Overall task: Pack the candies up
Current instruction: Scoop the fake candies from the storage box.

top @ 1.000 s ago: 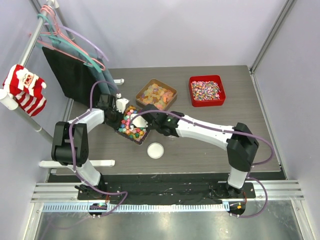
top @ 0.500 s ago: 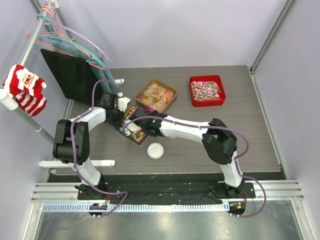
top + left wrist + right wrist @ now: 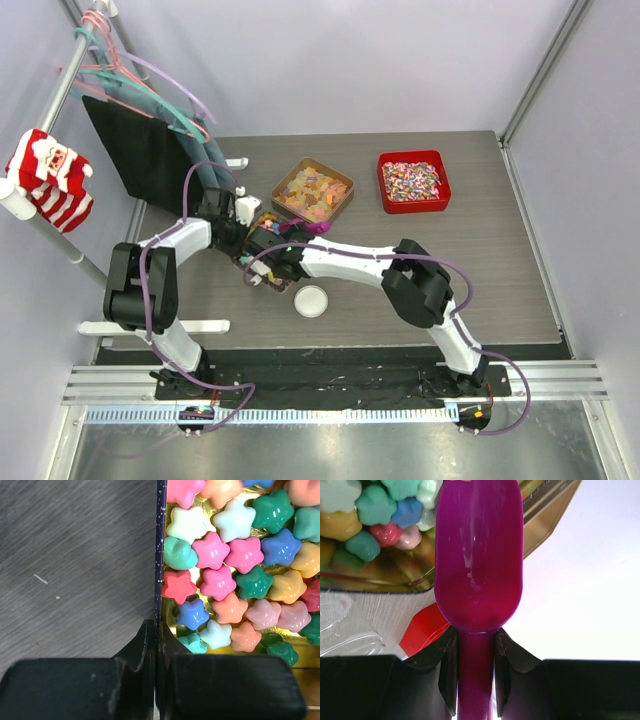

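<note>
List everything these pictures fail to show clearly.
Left wrist view: the box of candies runs off the right edge; its far side is unseen.
Top view: the right arm covers most of the box; fill level unclear.
Right wrist view: the tip of the scoop is cut by the top edge; contact with candies unclear.
Right wrist view: the clear tub is cropped by the left edge; contents unknown.

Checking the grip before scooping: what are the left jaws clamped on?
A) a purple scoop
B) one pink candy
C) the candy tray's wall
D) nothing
C: the left gripper has its jaws shut on the thin dark wall of the tray, candies just inside it.
</note>
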Controlling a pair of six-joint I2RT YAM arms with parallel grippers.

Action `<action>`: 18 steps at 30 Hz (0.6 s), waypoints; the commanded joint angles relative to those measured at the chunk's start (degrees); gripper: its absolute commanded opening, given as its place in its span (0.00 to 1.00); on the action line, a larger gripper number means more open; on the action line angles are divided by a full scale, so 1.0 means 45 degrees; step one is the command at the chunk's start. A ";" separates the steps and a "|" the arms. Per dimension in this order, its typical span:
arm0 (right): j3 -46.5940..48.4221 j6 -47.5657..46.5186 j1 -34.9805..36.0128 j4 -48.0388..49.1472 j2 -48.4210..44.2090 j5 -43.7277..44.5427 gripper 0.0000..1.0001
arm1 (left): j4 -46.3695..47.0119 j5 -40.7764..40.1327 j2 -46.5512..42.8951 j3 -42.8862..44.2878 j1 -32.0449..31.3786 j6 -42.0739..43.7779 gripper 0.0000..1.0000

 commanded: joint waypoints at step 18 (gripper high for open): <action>0.2845 -0.0010 -0.0129 -0.5817 0.0870 -0.4996 0.01 | 0.1095 0.1327 -0.1290 -0.0547 0.0164 -0.0088 0.00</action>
